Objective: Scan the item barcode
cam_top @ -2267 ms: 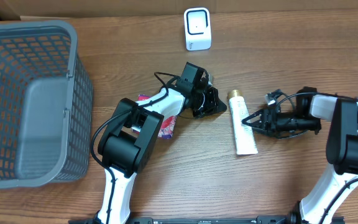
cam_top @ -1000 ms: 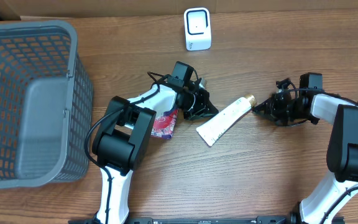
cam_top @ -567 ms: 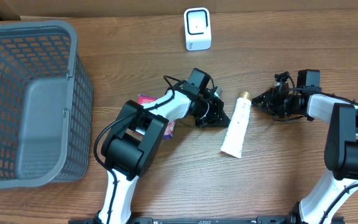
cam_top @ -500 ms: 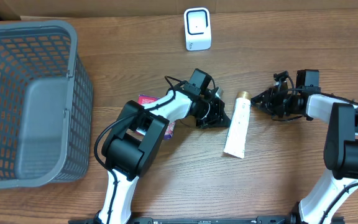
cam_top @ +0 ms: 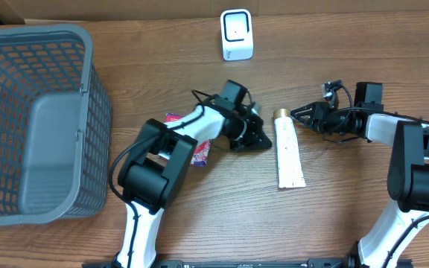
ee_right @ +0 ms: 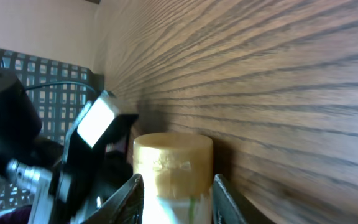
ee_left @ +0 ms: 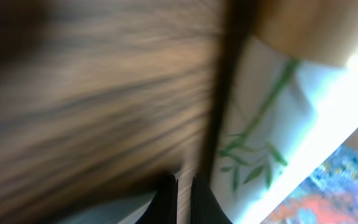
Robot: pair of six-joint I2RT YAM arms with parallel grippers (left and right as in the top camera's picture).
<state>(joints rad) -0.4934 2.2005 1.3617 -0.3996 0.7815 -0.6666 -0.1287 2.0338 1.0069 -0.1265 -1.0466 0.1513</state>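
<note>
White gold-capped tube (cam_top: 289, 152) is lying on the brown wood-grain table (cam_top: 222, 223), closed left gripper (cam_top: 263, 141) just beside it, right gripper (cam_top: 296, 115) spread at its cap.

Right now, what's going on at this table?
A white tube with a gold cap lies on the table between the two arms. The left gripper is shut, its tip beside the tube. The right gripper, jaws parted, points at the cap. Neither holds it; the scanner stands well behind.
</note>
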